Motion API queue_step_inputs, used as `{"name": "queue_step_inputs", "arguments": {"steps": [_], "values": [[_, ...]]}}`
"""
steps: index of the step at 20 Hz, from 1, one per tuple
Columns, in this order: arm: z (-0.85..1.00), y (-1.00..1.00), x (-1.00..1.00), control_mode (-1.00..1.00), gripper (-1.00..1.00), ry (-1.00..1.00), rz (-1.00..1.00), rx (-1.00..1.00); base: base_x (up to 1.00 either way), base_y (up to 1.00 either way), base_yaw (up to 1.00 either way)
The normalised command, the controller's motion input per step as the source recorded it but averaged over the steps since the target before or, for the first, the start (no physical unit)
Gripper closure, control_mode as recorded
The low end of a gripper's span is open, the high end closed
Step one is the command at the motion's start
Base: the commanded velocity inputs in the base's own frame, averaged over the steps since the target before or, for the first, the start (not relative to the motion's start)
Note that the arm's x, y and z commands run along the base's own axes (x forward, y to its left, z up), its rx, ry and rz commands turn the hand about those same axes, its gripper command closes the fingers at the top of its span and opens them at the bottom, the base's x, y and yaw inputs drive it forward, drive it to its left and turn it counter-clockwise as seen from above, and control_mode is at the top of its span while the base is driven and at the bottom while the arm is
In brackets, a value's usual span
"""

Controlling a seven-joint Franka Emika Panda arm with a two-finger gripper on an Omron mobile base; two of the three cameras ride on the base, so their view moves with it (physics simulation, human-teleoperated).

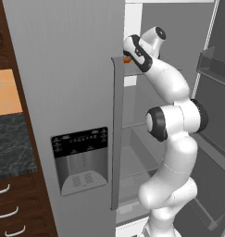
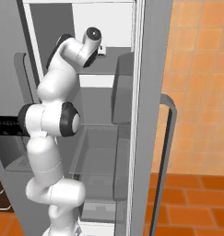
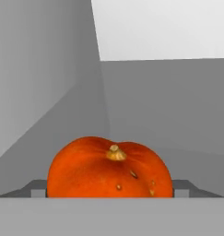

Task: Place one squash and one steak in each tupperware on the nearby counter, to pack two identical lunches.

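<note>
orange-red and matte, the squash (image 3: 109, 168) sits dead ahead of the hand, low in the hand view with its tan stem facing the camera and its broad, flattened width running side to side across the frame. it rests inside the open fridge (image 1: 67, 92), on an upper shelf (image 1: 153, 72), with grey interior walls close behind it; in the left base view only a sliver of orange peeks past the edge of the shut fridge door, right at the wrist.

the jaws (image 3: 109, 196) seem to lie either side of the squash, at its lower flanks, but the fingertips themselves are hidden, so i cannot tell from the pictures whether they are spread or already pressing on it. my judgement is that this is the reach-and-grasp step for a squash, early in the packing. the coming move turns on the squash lying straight in front, centred between the jaws, its wide axis crossing them.

beyond, a strip of dark speckled surface (image 1: 12, 143) shows left of the fridge.
</note>
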Motion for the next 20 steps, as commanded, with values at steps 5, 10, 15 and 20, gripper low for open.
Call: {"name": "queue_step_inputs", "arguments": {"steps": [5, 10, 15, 20], "values": [[-0.40, 0.01, -0.36, -1.00, 1.00, 0.01, -0.06, -0.03, 0.00, 0.00, 0.00], [0.01, -0.29, -0.85, -1.00, 1.00, -0.04, -0.13, 0.00, 0.00, 0.00, 0.00], [0.14, -0.36, -1.00, -1.00, 1.00, -0.09, -0.10, 0.00, 0.00, 0.00, 0.00], [0.09, -0.15, -1.00, -1.00, 1.00, -0.03, -0.09, 0.00, 0.00, 0.00, 0.00]]}}
